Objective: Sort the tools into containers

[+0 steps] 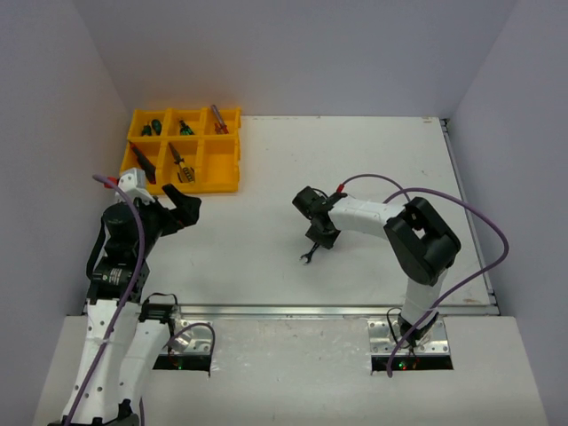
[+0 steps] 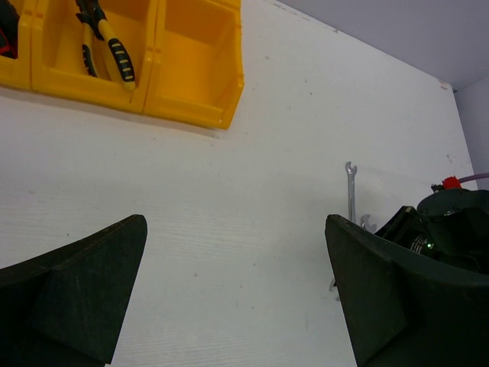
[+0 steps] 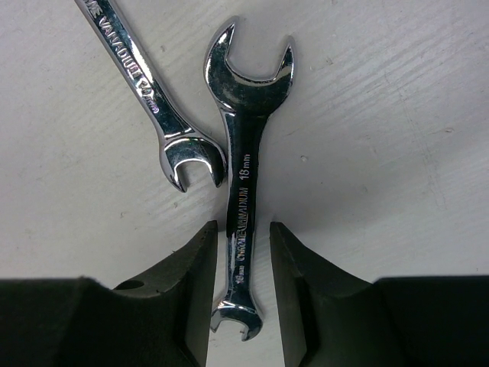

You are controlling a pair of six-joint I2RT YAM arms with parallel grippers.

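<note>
Just in front of the yellow tray point(image 1: 222, 170) the left gripper point(image 2: 235, 223) hangs spread wide, holding nothing. Well to the tray's right, the right gripper point(image 3: 244, 237) stands partly open astride the shank of the larger wrench point(image 3: 246, 160), a sliver of table point(image 3: 382, 153) showing each side, so nothing is gripped yet. I judge the squeeze should land squarely on that shank and the lift go straight up, since the open end of the smaller wrench point(image 3: 145, 84) lies all but touching it and could drag along.
</note>
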